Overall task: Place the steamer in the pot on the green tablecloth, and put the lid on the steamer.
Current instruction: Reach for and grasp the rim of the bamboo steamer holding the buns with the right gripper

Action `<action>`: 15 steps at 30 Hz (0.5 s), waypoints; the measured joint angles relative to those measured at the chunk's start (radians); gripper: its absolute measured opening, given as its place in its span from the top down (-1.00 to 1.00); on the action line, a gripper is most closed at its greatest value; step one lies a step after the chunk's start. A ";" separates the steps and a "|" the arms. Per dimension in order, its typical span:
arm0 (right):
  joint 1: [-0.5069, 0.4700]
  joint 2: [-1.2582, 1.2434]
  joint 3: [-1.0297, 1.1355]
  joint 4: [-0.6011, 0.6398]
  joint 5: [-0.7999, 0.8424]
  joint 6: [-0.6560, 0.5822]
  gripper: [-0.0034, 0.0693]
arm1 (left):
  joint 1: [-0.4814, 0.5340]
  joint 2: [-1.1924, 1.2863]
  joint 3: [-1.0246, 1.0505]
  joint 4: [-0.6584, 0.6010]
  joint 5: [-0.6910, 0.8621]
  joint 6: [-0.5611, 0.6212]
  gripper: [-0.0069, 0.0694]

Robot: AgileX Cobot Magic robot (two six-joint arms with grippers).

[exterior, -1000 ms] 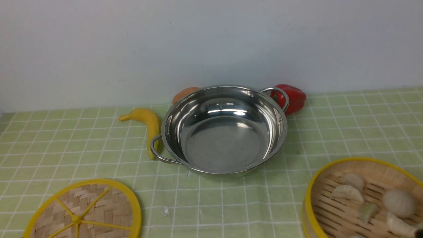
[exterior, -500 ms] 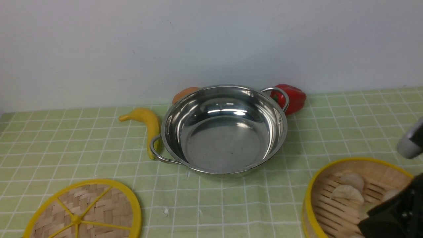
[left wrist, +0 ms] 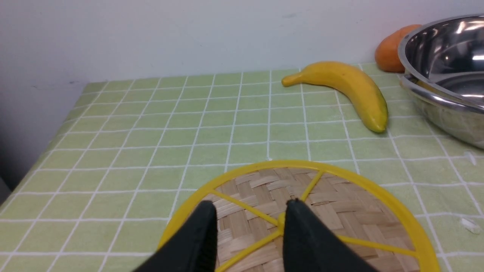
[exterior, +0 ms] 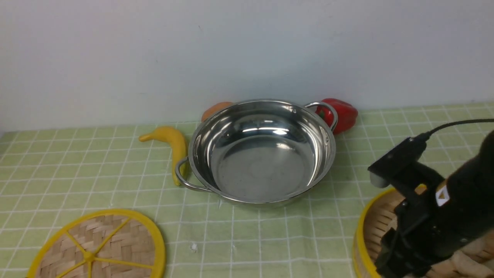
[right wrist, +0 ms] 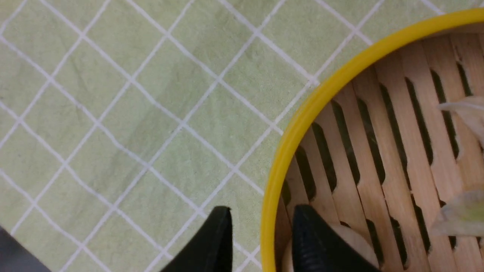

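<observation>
Pot [exterior: 266,166] at centre of the tablecloth [exterior: 77,173]; banana [exterior: 175,144] just left, orange [exterior: 216,109] and pepper [exterior: 343,114] behind; lid [exterior: 100,247] front left, steamer [exterior: 362,231] front right.

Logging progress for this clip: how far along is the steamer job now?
Done: nothing; the pot is empty. In hand: the right gripper is open above the rim of the steamer, which sits on the green tablecloth. To do: lift the steamer into the pot, then set the lid on it; the lid lies on the cloth under the open left gripper.
</observation>
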State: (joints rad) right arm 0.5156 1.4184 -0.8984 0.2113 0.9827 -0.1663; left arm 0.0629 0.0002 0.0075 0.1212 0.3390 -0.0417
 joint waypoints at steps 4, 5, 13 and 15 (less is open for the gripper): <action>0.001 0.084 0.000 -0.010 -0.029 0.022 0.16 | 0.000 0.000 0.000 0.000 0.000 0.000 0.18; 0.001 0.093 0.000 -0.012 -0.036 0.023 0.13 | 0.000 0.000 0.000 0.000 0.000 0.000 0.18; 0.001 0.122 0.000 -0.034 -0.060 0.025 0.00 | 0.000 0.000 0.000 0.000 0.000 0.000 0.18; 0.001 0.131 0.000 -0.039 -0.058 0.025 0.00 | 0.000 0.000 0.000 0.000 0.000 0.000 0.18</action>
State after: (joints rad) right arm 0.5171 1.5496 -0.8984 0.1724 0.9246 -0.1413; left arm 0.0629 0.0002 0.0075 0.1212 0.3390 -0.0417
